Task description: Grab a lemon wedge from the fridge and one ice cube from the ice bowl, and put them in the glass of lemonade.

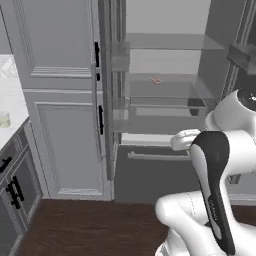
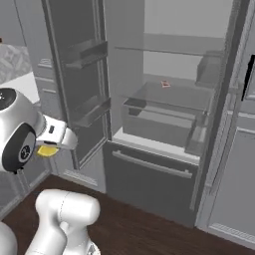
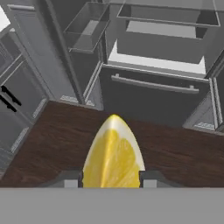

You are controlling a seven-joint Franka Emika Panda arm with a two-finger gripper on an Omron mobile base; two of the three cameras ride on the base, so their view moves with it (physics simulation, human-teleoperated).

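Observation:
My gripper [image 3: 110, 179] is shut on the lemon wedge [image 3: 113, 153], a bright yellow pointed piece held between the two dark fingertips above the dark wood floor. In the right base view the lemon wedge [image 2: 47, 150] pokes out yellow under the white hand, at the left and well in front of the fridge. The fridge [image 2: 164, 104] stands open, with a pale interior and clear glass shelves. In the left base view the fridge [image 1: 165, 90] is straight ahead. The glass of lemonade [image 1: 4, 119] sits on the pale counter at the far left edge.
A flat red-orange strip [image 2: 165, 84] lies on a fridge shelf. The open left fridge door [image 2: 82, 79] with its bins juts out near my hand. The freezer drawer's bar handle [image 3: 153, 84] is below. Light grey cabinets [image 1: 60, 110] stand between fridge and counter.

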